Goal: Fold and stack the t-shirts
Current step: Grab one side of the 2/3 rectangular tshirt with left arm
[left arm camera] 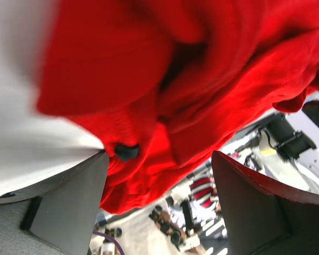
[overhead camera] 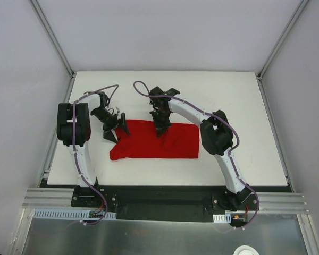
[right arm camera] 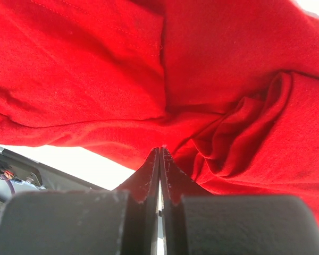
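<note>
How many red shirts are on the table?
1. The red t-shirt lies rumpled in the middle of the table, its left end by the open left gripper, its far edge at the shut right gripper. Another could hide underneath.

The t-shirt [left arm camera: 95, 64] runs blurred past the left wrist view's edges.

1. Left arm [overhead camera: 74, 135] and right arm [overhead camera: 226, 159]: white link shells, with bulky black joint housings.
2. A purple cable [overhead camera: 105, 87] ran along each arm down to black bases [overhead camera: 87, 197].
3. Left gripper [overhead camera: 117, 133] and right gripper [overhead camera: 161, 130]: black bodies.
4. Fingers [right arm camera: 143, 183]: dark grey, flat-faced wedges with pale scuffed specks.
</note>
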`<state>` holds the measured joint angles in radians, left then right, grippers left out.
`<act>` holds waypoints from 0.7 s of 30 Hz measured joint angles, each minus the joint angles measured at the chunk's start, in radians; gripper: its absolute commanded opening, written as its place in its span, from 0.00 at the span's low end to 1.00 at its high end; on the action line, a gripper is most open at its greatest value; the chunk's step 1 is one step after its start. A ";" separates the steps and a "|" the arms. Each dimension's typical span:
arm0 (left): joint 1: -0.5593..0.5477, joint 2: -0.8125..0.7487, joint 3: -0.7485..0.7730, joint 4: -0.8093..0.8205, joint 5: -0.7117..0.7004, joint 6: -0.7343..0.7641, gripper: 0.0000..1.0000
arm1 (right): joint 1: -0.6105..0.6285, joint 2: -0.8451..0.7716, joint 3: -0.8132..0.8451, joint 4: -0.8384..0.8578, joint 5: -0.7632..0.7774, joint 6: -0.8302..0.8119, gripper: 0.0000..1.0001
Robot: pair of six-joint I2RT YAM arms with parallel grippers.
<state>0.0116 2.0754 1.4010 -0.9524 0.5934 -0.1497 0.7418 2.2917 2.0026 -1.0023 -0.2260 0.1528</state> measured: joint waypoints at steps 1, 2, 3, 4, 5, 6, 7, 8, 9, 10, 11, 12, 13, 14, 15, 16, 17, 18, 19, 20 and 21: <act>-0.010 0.005 0.000 -0.006 0.005 -0.001 0.77 | 0.000 0.000 0.000 0.000 0.000 0.000 0.01; -0.021 0.009 0.001 -0.012 0.010 -0.001 0.75 | -0.001 0.000 0.000 0.000 0.000 0.000 0.01; -0.032 0.013 0.001 -0.017 0.010 -0.001 0.74 | -0.001 0.000 0.000 0.000 0.000 0.000 0.01; -0.039 0.016 0.002 -0.021 0.011 -0.001 0.67 | -0.002 0.000 0.000 0.000 0.000 0.000 0.01; -0.044 0.019 0.003 -0.024 0.010 0.000 0.65 | -0.003 0.000 0.000 0.000 0.000 -0.001 0.01; -0.048 0.022 0.003 -0.024 0.009 0.000 0.64 | -0.003 0.000 0.000 0.000 0.000 -0.001 0.01; -0.051 0.027 0.006 -0.026 0.007 0.001 0.62 | -0.003 0.000 0.000 0.000 0.000 -0.001 0.01; -0.051 0.031 0.009 -0.030 0.005 0.001 0.62 | -0.003 0.000 -0.001 -0.001 0.000 -0.001 0.01; -0.051 0.032 0.011 -0.032 0.003 0.001 0.62 | -0.003 0.000 -0.003 0.000 0.001 -0.001 0.01; -0.051 0.032 0.013 -0.033 0.000 0.001 0.62 | -0.004 0.000 -0.006 -0.001 0.002 -0.001 0.00; -0.051 0.032 0.016 -0.033 -0.003 0.001 0.62 | -0.004 0.000 -0.012 0.000 0.002 -0.001 0.01; -0.050 0.032 0.020 -0.032 -0.007 0.001 0.62 | -0.004 0.000 -0.019 -0.001 0.003 -0.001 0.01; -0.050 0.032 0.024 -0.032 -0.011 0.001 0.62 | -0.005 0.000 -0.026 -0.002 0.004 -0.002 0.01; -0.050 0.032 0.026 -0.032 -0.016 0.002 0.62 | -0.005 0.000 -0.034 -0.001 0.005 -0.002 0.01; -0.050 0.033 0.029 -0.032 -0.019 0.002 0.62 | -0.006 0.000 -0.042 -0.003 0.007 -0.005 0.01; -0.050 0.033 0.031 -0.032 -0.021 0.002 0.61 | -0.007 0.000 -0.051 -0.004 0.010 -0.006 0.01; -0.050 0.033 0.032 -0.032 -0.023 0.002 0.60 | -0.008 0.000 -0.059 -0.005 0.010 -0.008 0.01; -0.050 0.033 0.032 -0.031 -0.026 0.002 0.54 | -0.009 0.000 -0.068 -0.005 0.012 -0.011 0.01; -0.050 0.033 0.032 -0.031 -0.029 0.003 0.49 | -0.010 0.000 -0.074 -0.006 0.012 -0.013 0.00; -0.050 0.034 0.032 -0.028 -0.035 0.002 0.45 | -0.011 0.000 -0.082 -0.005 0.012 -0.015 0.01; -0.050 0.035 0.034 -0.024 -0.042 0.004 0.32 | -0.012 0.000 -0.091 -0.005 0.012 -0.016 0.01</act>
<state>-0.0383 2.1109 1.4345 -0.9768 0.5510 -0.1459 0.7296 2.2917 1.9118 -1.0073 -0.2142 0.1368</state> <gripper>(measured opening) 0.481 0.009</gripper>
